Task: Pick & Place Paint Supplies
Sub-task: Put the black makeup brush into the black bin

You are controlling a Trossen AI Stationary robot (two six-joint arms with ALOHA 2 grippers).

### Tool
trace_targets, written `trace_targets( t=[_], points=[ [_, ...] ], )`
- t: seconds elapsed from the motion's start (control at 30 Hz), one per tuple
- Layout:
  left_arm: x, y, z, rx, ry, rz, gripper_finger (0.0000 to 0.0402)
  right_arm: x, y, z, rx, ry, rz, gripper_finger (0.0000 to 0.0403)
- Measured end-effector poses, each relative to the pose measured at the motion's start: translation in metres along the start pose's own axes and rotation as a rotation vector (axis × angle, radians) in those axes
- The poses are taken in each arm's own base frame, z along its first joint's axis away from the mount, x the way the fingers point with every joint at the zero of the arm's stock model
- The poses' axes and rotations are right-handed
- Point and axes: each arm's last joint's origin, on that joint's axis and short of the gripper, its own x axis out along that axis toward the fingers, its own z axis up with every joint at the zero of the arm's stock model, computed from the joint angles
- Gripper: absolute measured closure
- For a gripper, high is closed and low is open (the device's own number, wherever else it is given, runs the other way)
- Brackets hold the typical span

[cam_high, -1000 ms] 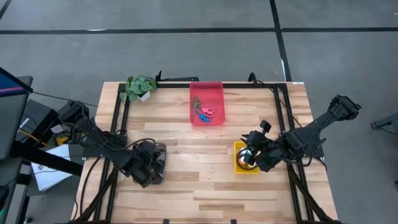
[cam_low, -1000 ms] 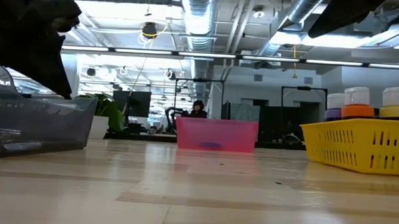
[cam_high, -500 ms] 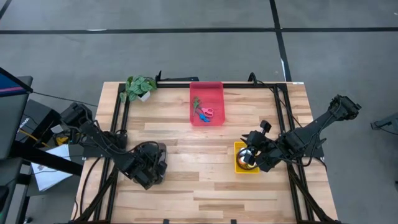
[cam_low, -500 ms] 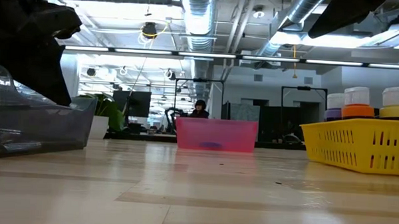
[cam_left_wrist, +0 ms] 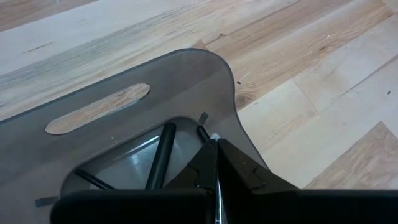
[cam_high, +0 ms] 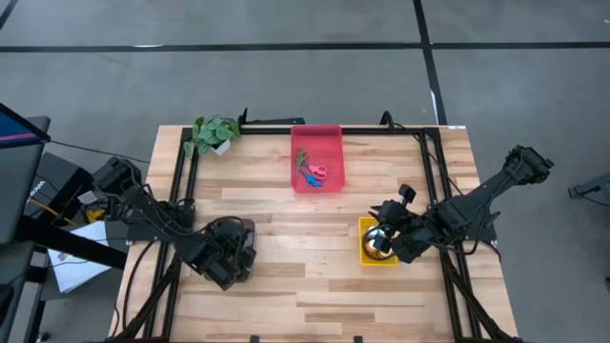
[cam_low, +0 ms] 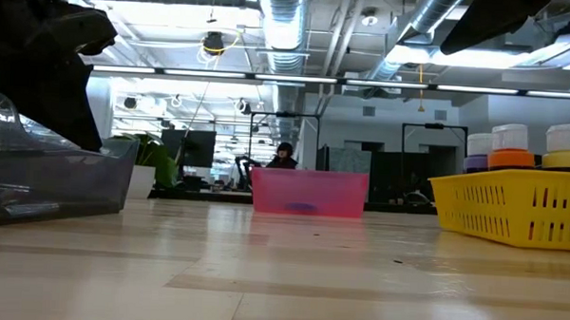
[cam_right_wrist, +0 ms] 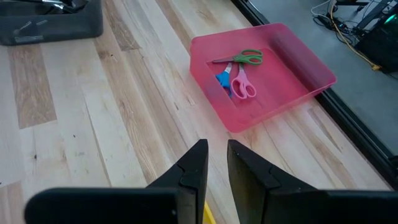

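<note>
- A pale wooden counter (cam_high: 315, 286) stands on a grey floor; in the low view a workshop with ceiling ducts and strip lights stretches behind it, and a person (cam_low: 283, 155) sits far off at the back.
- The left pincer (cam_left_wrist: 216, 163) sits low inside the grey tray (cam_high: 240, 250), its fingers pressed together; thin dark brushes (cam_left_wrist: 160, 155) lie in the tray right beside its tips.
- Compared with a second ago, the left arm has shifted slightly at the tray and the tray's clear wall shows tipped up in the low view; over the last half second nothing visibly moves.
- The right pincer (cam_right_wrist: 216, 163) hovers over the yellow basket (cam_low: 511, 206), fingers a narrow gap apart with nothing seen between them; it has not moved from the earlier frames.
- Paint bottles (cam_low: 512, 147) stand upright in that basket, just under the right pincer; their caps show above the rim.
- Ahead of the right pincer, well apart from it, the red tray (cam_right_wrist: 267, 81) holds green scissors (cam_right_wrist: 239, 58), pink scissors (cam_right_wrist: 241, 86) and blue scissors (cam_right_wrist: 222, 83), close together.
- A small potted plant (cam_high: 213, 133) stands at the counter's far corner, well away from both pincers.
</note>
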Motion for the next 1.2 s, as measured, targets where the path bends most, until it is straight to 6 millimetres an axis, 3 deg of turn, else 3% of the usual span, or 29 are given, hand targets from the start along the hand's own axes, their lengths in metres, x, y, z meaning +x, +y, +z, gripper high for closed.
trace_targets(
  t=[0.83,1.2],
  points=[
    [0.004,0.007,0.006,0.064,-0.009,0.074,0.0401,0.0,0.0,0.0,0.007,-0.002,0.001,0.0346],
    [0.01,0.009,0.0,0.132,0.012,0.04,0.0402,0.0,0.0,0.0,0.01,-0.001,0.001,0.0346]
  ],
)
